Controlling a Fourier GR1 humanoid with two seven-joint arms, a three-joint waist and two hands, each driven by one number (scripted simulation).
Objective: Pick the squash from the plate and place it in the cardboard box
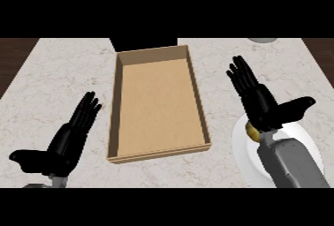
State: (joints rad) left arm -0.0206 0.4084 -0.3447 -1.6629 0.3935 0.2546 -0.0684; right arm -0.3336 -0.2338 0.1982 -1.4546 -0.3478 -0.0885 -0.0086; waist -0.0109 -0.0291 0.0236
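Counter: pale marble top, with dark wood showing at the far left and far right corners.
Box: open cardboard box in the middle of the counter, long side running away from the robot; nothing shows inside it.
Plate: white, at the right, just beside the near right corner of the box; the right forearm covers a large part of it.
Squash: yellow, on the plate; only a small part shows, at the edge of the right wrist.
Right hand: above the far rim of the plate, fingers straight and pointing away, thumb spread out to the right; it holds nothing.
Left hand: at the left of the box, apart from it, fingers straight, thumb out to the left; it holds nothing.
Grey thing: round, at the far right edge, cut off by the view.
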